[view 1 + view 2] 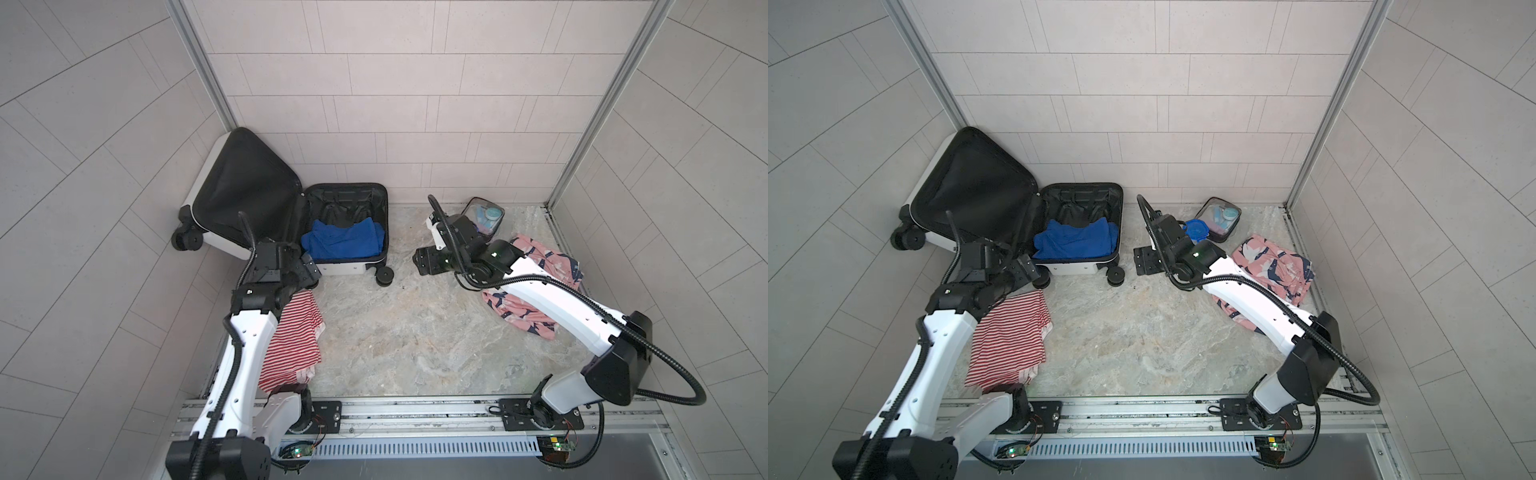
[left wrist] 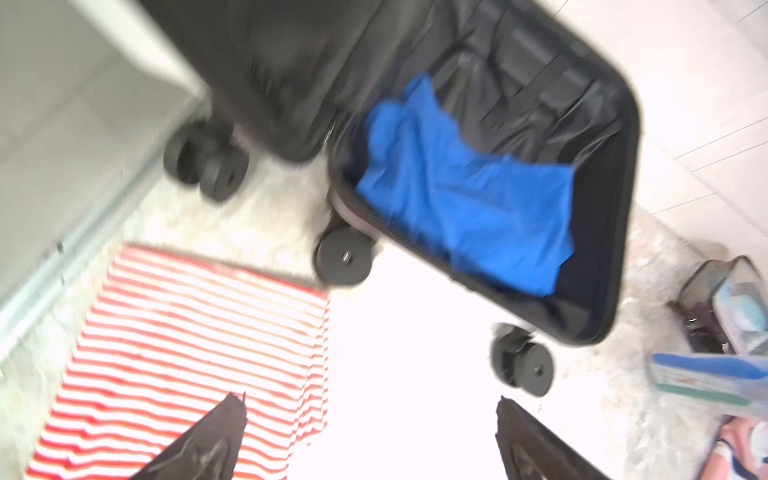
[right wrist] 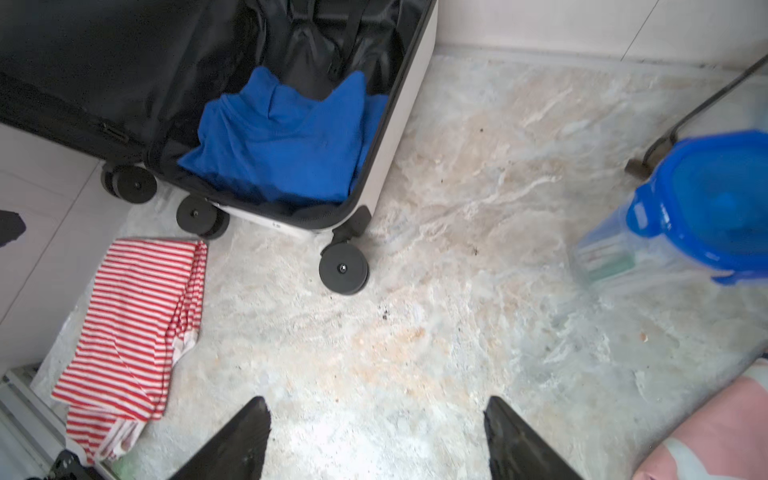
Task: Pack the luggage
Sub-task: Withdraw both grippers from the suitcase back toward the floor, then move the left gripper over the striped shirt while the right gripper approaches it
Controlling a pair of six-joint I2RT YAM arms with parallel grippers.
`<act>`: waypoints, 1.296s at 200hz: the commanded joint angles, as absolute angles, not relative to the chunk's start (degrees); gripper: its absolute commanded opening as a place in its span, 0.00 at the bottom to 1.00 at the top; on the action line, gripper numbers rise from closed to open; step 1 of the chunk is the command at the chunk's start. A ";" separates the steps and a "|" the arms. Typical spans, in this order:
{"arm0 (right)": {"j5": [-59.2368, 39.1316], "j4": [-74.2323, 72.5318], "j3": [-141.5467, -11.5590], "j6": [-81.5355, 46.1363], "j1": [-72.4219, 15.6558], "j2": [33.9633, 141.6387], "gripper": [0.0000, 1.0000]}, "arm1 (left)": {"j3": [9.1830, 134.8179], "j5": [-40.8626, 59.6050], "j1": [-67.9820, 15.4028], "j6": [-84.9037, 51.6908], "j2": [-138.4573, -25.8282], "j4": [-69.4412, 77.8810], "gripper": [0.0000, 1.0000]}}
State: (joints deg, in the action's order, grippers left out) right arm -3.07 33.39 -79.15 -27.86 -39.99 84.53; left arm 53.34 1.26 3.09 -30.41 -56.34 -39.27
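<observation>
The luggage (image 1: pixel 345 269) (image 1: pixel 1077 269) lies open at the back left, white shell with black lining, its lid leaning on the wall. A blue garment (image 1: pixel 343 241) (image 3: pixel 282 145) lies in its base. My left gripper (image 1: pixel 312 272) (image 2: pixel 370 401) is open and empty, hovering by the base's front left corner, above a red-and-white striped garment (image 1: pixel 295 336) (image 2: pixel 187 353). Right of the luggage, my right gripper (image 1: pixel 419 259) (image 3: pixel 376 401) stands open over bare floor, holding nothing.
A clear toiletry pouch (image 1: pixel 1221 218) stands at the back wall with a blue-lidded container (image 1: pixel 1196 230) (image 3: pixel 706 208) beside it. A pink patterned garment (image 1: pixel 536 282) lies at the right, partly under my right arm. Walls close in on three sides; a metal rail (image 1: pixel 415 409) runs along the front.
</observation>
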 commanded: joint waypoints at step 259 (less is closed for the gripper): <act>2.11 25.21 -63.88 -34.33 -49.22 82.53 0.83 | 18.52 11.24 -17.47 -54.87 -51.33 -25.31 0.98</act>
State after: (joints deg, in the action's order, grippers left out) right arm 0.73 24.69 -63.40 -34.35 -49.95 82.94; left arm 19.27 10.57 -11.57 -49.19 -47.66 -26.28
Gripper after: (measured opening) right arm 0.833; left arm 0.986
